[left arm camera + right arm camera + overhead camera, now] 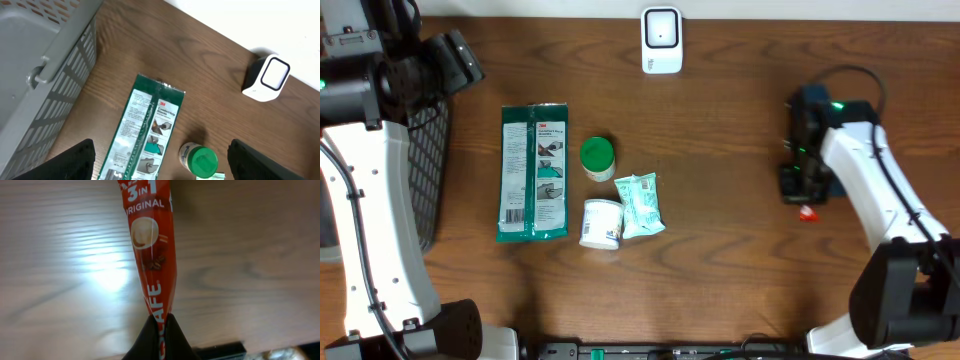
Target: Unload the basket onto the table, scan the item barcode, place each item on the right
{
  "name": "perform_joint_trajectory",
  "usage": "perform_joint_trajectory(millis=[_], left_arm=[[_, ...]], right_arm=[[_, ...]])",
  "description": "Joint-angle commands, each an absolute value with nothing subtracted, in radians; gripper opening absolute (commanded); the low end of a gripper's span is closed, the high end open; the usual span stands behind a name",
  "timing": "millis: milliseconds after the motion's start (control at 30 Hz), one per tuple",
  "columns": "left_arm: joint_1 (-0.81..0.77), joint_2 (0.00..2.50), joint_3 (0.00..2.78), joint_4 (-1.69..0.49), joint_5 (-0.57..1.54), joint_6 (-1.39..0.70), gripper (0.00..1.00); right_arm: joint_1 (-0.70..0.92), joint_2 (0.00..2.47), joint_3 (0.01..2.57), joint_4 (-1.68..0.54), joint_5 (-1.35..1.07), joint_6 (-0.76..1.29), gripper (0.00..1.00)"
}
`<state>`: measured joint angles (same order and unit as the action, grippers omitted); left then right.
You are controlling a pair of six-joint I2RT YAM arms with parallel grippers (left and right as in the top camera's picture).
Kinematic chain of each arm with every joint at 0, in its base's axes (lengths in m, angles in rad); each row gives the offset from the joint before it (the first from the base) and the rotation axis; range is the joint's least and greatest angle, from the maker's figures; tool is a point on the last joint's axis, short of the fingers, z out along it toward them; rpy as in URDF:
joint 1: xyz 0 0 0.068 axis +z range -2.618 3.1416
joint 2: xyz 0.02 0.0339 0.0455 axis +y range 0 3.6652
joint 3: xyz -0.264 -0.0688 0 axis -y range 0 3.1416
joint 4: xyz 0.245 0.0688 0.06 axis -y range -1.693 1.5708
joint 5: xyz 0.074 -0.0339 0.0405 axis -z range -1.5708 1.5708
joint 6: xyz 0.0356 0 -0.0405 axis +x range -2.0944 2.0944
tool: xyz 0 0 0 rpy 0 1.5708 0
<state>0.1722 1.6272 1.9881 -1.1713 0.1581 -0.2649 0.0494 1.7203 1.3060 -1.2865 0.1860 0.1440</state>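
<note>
Sachet (150,245) pinched in right gripper (159,326) — rest juts forward over table (250,255).

Bench (210,55) with several things
green packet (149,127) flat mid, grey basket (45,75) left, green-capped bottle (200,161) near packet, white scanner (267,77) at far edge

Seen only in part from the right wrist: red sachet (150,255), top lost past the upper edge, lower end buried in the closed pinch of the right gripper (159,332). From overhead, reduced to a red speck under the right arm (870,190).

Cropped at the left wrist view's bottom edge: green packet (147,130) and teal pouch (199,161). Left gripper (159,170) shown merely as two dark fingertips (75,162), set wide in the corners.

Mostly masked by the left arm (370,200) overhead: basket (428,170).

Too small to read from above: lettering on white tub (602,222) and teal pouch (640,205).
</note>
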Motion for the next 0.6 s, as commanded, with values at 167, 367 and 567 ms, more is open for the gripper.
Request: perform_joint_trajectory(millis=[167, 367, 567], left_arm=[[0.176, 1.63, 1.993, -1.174, 0.164, -0.256, 0.84], [0.176, 1.63, 1.993, -1.174, 0.164, -0.256, 0.84], [0.176, 1.63, 1.993, -1.174, 0.164, -0.256, 0.84]], right_arm=[[-0.163, 1.708, 1.174, -1.082, 0.352, 0.19, 0.01], [-0.245, 1.708, 1.174, -1.007, 0.336, 0.186, 0.08], [-0.268, 1.708, 1.174, -0.981, 0.332, 0.162, 0.74]])
